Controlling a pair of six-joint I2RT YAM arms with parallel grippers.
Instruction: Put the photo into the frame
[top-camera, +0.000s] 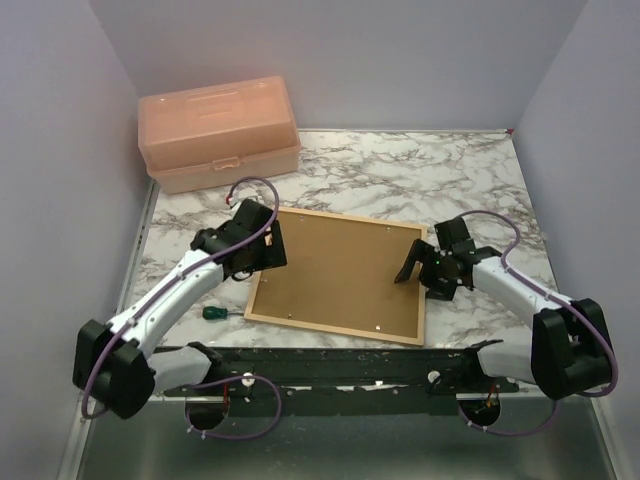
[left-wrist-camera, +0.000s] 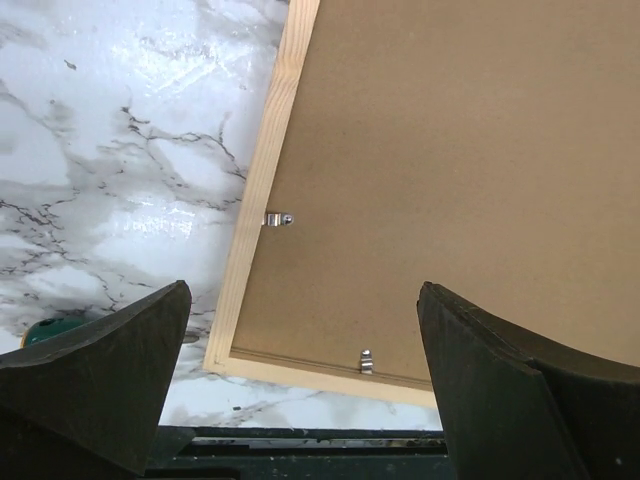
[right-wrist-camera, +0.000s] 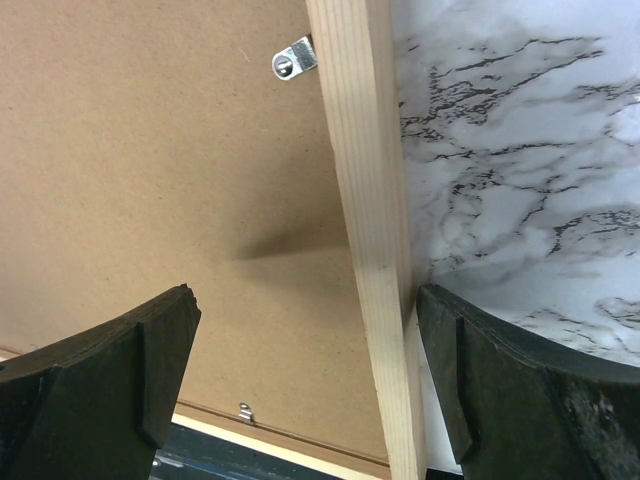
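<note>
Two arms lean in over the marble-patterned table (top-camera: 400, 170), one from each side, and both hang above the frame (top-camera: 335, 329). It lies flat and face down near the middle of the table, turned a little askew. Its light-wood bars enclose a brown backing board (top-camera: 340, 275) that fills the whole opening. I cannot see the photo from where I stand, because the board covers everything inside the bars.

The left gripper (left-wrist-camera: 303, 300) hovers over the frame's left bar close to the near-left corner. Its jaws are spread wide with nothing between them but the bar and the board below. A small metal tab (left-wrist-camera: 277, 218) sits on that bar, pointing inward over the board.

The right gripper (right-wrist-camera: 305, 295) hangs above the frame's right bar, its jaws also far apart and gripping nothing. The bar runs up between its fingers, with the right finger just beside the wood; I cannot tell whether it touches.

Off the frame's near-left corner a green-handled screwdriver (top-camera: 213, 312) lies on the marble. A peach toolbox (top-camera: 218, 132) sits shut at the far left corner, well apart from the frame.
</note>
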